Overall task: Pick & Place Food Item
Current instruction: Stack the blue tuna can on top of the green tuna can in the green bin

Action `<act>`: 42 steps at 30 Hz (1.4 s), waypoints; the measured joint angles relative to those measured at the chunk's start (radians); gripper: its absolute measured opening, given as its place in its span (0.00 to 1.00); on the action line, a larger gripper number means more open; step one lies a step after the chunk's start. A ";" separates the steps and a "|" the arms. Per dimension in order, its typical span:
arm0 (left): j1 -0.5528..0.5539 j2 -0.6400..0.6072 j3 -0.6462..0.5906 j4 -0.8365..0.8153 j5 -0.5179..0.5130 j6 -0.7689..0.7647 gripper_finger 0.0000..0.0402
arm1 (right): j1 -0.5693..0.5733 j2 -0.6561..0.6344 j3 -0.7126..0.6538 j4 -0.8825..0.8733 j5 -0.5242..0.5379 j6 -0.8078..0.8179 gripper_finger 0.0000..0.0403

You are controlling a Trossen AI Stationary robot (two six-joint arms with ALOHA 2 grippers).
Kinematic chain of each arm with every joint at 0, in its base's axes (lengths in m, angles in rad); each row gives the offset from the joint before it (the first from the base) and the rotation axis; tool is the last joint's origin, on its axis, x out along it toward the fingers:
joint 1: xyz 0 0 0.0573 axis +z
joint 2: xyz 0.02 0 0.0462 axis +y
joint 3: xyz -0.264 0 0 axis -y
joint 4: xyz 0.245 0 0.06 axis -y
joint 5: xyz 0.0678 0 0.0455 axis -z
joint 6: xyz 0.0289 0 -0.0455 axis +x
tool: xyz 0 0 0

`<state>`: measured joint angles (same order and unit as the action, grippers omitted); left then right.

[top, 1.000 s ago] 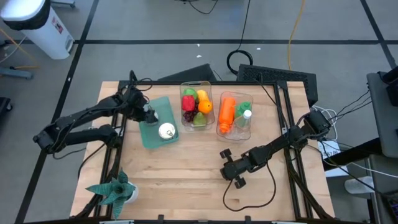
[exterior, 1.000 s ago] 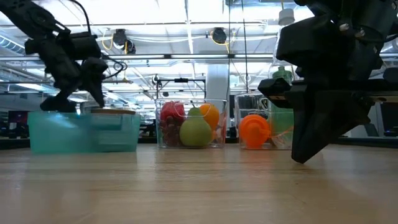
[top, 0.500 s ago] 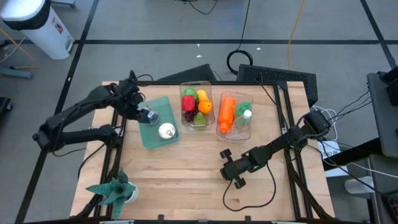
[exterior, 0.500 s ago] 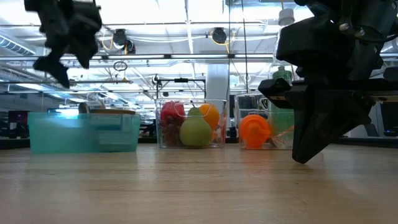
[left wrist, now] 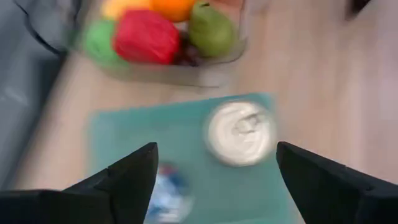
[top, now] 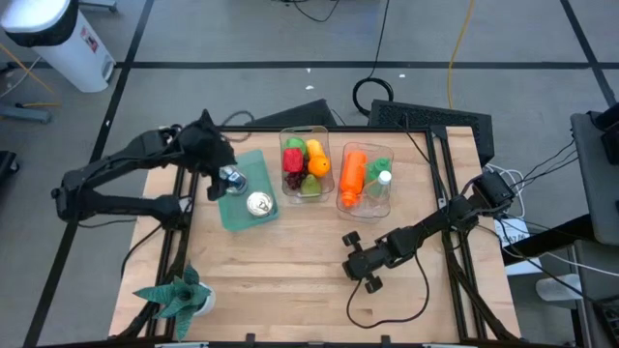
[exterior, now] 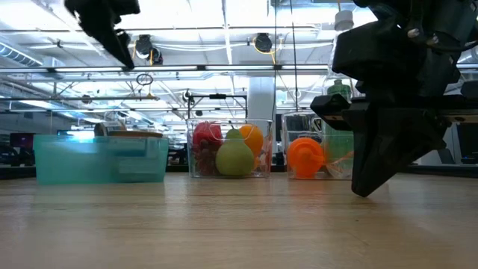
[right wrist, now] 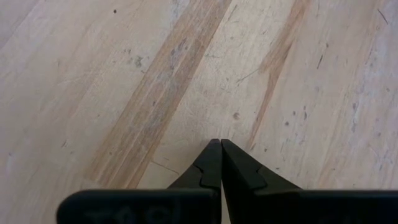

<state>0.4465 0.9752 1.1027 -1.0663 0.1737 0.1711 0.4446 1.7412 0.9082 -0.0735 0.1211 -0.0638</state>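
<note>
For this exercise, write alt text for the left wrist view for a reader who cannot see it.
The open left gripper hangs empty above a teal tray holding a round white item and a small bluish item. Beyond stands a clear bin of fruit.

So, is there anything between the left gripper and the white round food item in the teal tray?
Nothing visible stands in the way. The left gripper is open above the teal tray, and the white round item lies uncovered in it. A small blue-and-white item lies beside it, apart.
</note>
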 joint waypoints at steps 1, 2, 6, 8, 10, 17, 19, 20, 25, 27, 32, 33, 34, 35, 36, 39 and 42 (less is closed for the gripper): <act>-0.014 0.007 0.000 0.009 -0.051 0.084 0.80 | 0.000 0.000 0.000 -0.004 0.000 0.000 0.00; -0.027 0.014 0.000 0.019 -0.119 0.150 0.79 | 0.000 0.000 0.000 -0.007 0.000 0.000 0.00; -0.078 0.065 0.000 -0.011 -0.389 0.353 0.78 | 0.000 -0.001 -0.011 -0.001 0.004 0.004 0.00; -0.095 0.103 0.000 -0.048 -0.398 0.405 0.79 | -0.003 -0.002 -0.017 0.000 0.004 0.018 0.00; -0.104 0.143 0.000 -0.081 -0.376 0.437 0.79 | -0.011 -0.002 -0.022 0.000 0.003 0.026 0.00; -0.123 0.278 0.000 -0.151 -0.411 0.633 0.79 | -0.058 -0.003 -0.025 -0.006 -0.020 0.021 0.00; -0.123 0.311 0.000 -0.182 -0.411 0.674 0.79 | -0.075 -0.003 -0.025 -0.005 -0.027 0.020 0.00; -0.122 0.326 0.000 -0.197 -0.415 0.689 0.79 | -0.086 -0.003 -0.025 -0.005 -0.045 0.016 0.00; -0.122 0.376 0.000 -0.219 -0.463 0.753 0.80 | -0.116 -0.002 -0.026 -0.003 -0.102 -0.019 0.00; -0.122 0.386 0.000 -0.218 -0.464 0.769 0.80 | -0.122 -0.002 -0.026 -0.004 -0.106 -0.035 0.00; -0.119 0.394 0.000 -0.214 -0.452 0.775 0.80 | -0.129 -0.002 -0.026 -0.004 -0.108 -0.045 0.00; -0.119 0.394 0.000 -0.214 -0.439 0.777 0.80 | -0.129 -0.001 -0.026 -0.004 -0.107 -0.046 0.00; -0.119 0.394 0.000 -0.213 -0.432 0.777 0.80 | -0.129 -0.001 -0.026 -0.004 -0.107 -0.045 0.00; -0.119 0.394 0.000 -0.214 -0.431 0.777 0.80 | -0.129 -0.001 -0.026 -0.004 -0.107 -0.045 0.00; -0.118 0.394 0.000 -0.212 -0.430 0.777 0.80 | -0.129 -0.001 -0.026 -0.004 -0.105 -0.045 0.00; -0.108 0.395 0.000 -0.201 -0.422 0.779 0.80 | -0.129 -0.001 -0.026 -0.004 -0.104 -0.045 0.00; -0.100 0.409 0.000 -0.184 -0.417 0.768 0.80 | -0.129 -0.001 -0.026 -0.004 -0.102 -0.043 0.00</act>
<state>0.3465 1.3841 1.1023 -1.2507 -0.2436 0.9390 0.3161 1.7405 0.8818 -0.0776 0.0189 -0.1069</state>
